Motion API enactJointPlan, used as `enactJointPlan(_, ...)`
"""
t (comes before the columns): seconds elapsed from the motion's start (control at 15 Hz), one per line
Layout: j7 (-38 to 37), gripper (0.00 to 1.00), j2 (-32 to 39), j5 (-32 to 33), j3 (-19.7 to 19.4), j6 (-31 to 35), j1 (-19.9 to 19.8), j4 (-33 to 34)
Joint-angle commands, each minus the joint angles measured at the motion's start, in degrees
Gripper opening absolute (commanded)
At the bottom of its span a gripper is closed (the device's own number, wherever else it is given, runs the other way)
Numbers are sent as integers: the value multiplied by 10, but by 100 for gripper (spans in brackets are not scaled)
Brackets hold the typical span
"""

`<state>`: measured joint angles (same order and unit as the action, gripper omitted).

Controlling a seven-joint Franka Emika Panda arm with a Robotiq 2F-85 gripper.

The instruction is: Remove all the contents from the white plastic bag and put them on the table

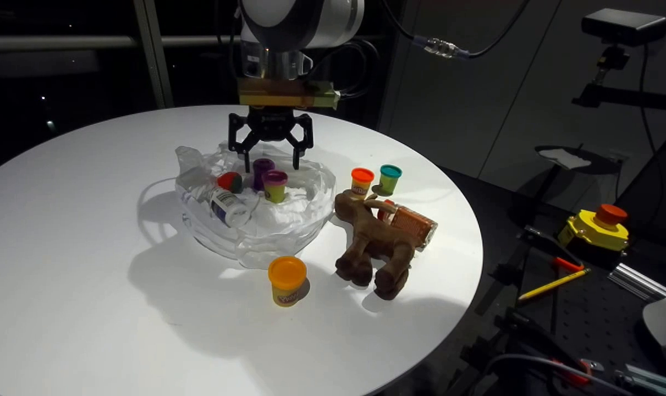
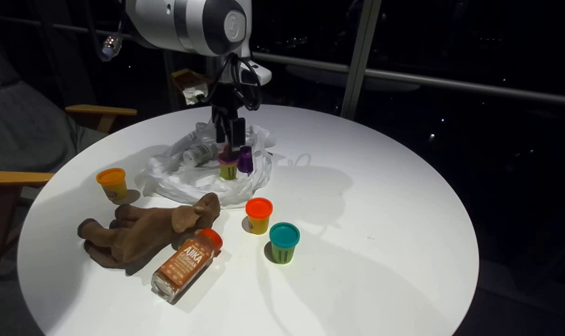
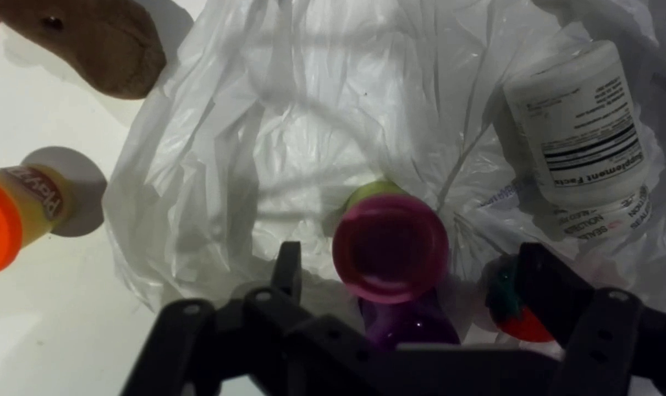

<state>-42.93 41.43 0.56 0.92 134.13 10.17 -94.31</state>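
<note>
The wrinkled white plastic bag [image 1: 278, 242] lies spread wide on the white table [image 2: 366, 224]. Inside it are a tub with a purple-pink lid [image 3: 390, 247], a glossy purple object [image 3: 412, 324], a red-and-green round item [image 3: 525, 325] and a white supplement bottle [image 3: 580, 126]. My gripper [image 1: 271, 164] hangs over the bag, open and holding nothing. In the wrist view the pink-lidded tub shows between its fingers, and one finger partly covers the red-and-green item. Outside the bag are the brown plush toy [image 2: 147, 228], an orange tub [image 1: 287, 280], a red-lidded tub [image 2: 259, 215] and a teal-lidded tub [image 2: 283, 242].
A seasoning jar [image 2: 186, 265] with a red cap lies on its side beside the toy. A chair armrest [image 2: 18, 178] reaches close to the table's edge. Past the table stands a dark bench with a yellow emergency-stop box [image 1: 595, 230].
</note>
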Motion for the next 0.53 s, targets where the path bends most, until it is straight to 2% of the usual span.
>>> enactJointPlan(0.0, 20, 100, 27, -18, -8, -35, 1, 46)
enactJointPlan(0.27, 24, 100, 43, -27, -12, -53, -2, 63)
enactJointPlan(0.4, 29, 72, 49, -34, -11, -58, -3, 70)
enactJointPlan(0.47, 32, 66, 50, -39, -10, -60, -4, 73)
